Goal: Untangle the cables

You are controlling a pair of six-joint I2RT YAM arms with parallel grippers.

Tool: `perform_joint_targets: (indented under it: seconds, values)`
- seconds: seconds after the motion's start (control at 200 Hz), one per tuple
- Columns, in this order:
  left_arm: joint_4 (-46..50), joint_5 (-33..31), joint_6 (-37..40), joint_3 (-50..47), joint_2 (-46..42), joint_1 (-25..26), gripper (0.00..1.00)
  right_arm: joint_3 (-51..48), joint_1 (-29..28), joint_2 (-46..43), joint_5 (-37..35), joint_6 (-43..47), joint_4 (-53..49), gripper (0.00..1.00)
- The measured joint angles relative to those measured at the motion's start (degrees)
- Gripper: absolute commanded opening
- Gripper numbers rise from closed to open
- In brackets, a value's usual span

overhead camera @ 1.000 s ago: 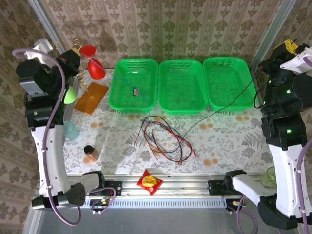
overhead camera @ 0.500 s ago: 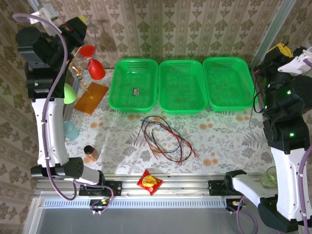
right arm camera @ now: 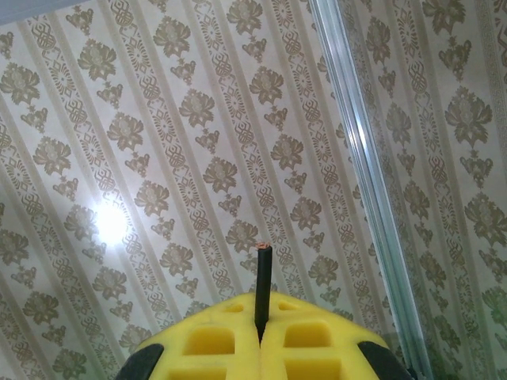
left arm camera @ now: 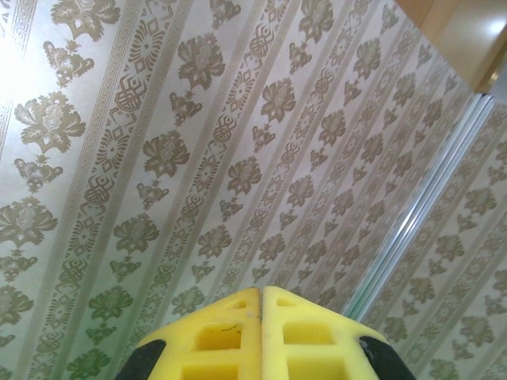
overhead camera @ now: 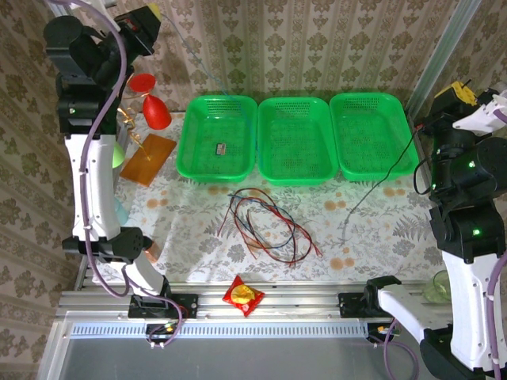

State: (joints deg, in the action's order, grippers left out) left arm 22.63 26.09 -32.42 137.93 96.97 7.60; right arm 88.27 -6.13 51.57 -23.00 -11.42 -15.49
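Note:
A loose tangle of red, black, blue-green and brown cables [overhead camera: 265,226] lies on the flowered table in front of the baskets. My right gripper [overhead camera: 463,89] is raised at the far right, shut on a black cable [overhead camera: 386,172]. That cable hangs down to the table, its loose end near the right of the pile. Its cut tip [right arm camera: 263,273] sticks up between the yellow pads [right arm camera: 206,340]. My left gripper [overhead camera: 149,14] is lifted high at the back left, jaws pressed together [left arm camera: 261,290]. A faint blue-green cable [overhead camera: 207,70] slants from it toward the left basket.
Three green baskets [overhead camera: 190,131] [overhead camera: 295,176] [overhead camera: 348,119] line the back; the left one holds a small dark piece [overhead camera: 222,147]. Red shapes [overhead camera: 155,113], an orange sheet [overhead camera: 148,157] and a copper cup [overhead camera: 147,248] sit left. A red-yellow packet [overhead camera: 243,295] lies on the front rail.
My left arm has swung higher and further back. The black cable's trailing end has been drawn out of the pile toward the right.

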Motion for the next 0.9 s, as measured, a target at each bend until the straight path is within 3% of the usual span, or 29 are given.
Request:
perform_joint_targets:
  seconds: [0.43,0.9]
  values:
    - [1.4,-2.4,5.7,-2.6,6.5,3.0,0.0,-0.1,0.0,-1.7,0.0,2.3,-0.6,0.0]
    - [4.2,-5.4,10.6,-6.8,7.2,2.9,0.0,-1.3,0.0,-2.4,0.0,2.3,-1.7,0.0]
